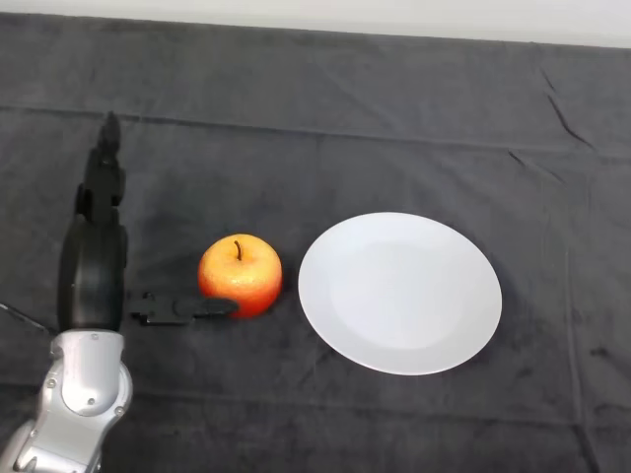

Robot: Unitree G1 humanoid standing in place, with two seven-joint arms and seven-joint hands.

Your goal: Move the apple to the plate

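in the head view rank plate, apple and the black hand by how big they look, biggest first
1. plate, clearly the largest
2. hand, long and narrow; it is raised nearer the camera, so its rank over the apple is unsure
3. apple

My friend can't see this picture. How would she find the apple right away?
Look at the table with the dark cloth and find the big white plate. Just left of it, apart from its rim, sits the apple. It is the only round red-and-orange thing, stem up, with the robot's black hand beside it, thumb reaching to it.
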